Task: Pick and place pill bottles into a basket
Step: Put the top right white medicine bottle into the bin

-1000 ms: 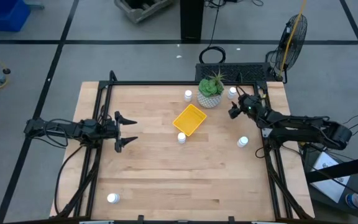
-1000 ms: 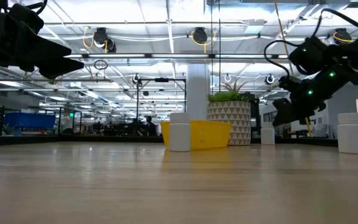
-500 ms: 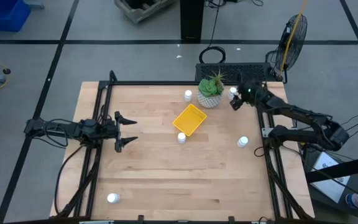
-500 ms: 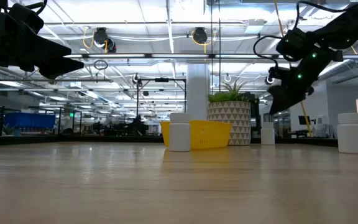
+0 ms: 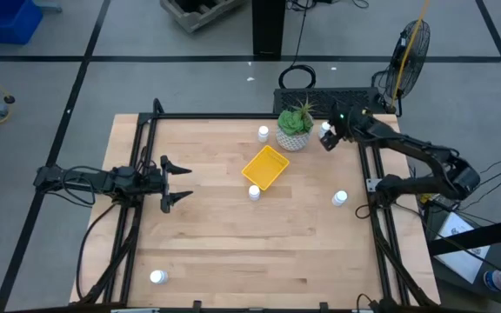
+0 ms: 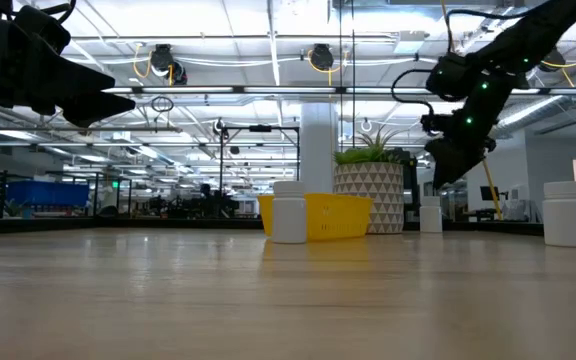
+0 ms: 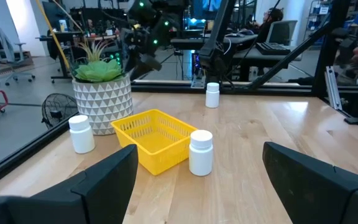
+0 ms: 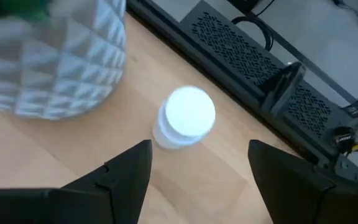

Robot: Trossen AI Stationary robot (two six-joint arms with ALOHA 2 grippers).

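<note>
Wood table w/ black frame rails, grey floor around; fan past the far right corner. Low view: big hall, ceiling lights.

Yellow basket mid-table, empty, just beside the potted plant.

Bottles: one touching/near basket's front corner, one left of the plant, one right side, one near-left corner.

Right gripper above the bottle by the plant, fingers spread, not touching; that bottle is mostly visible from above.

Left gripper spread apart, idle at left edge.
</note>
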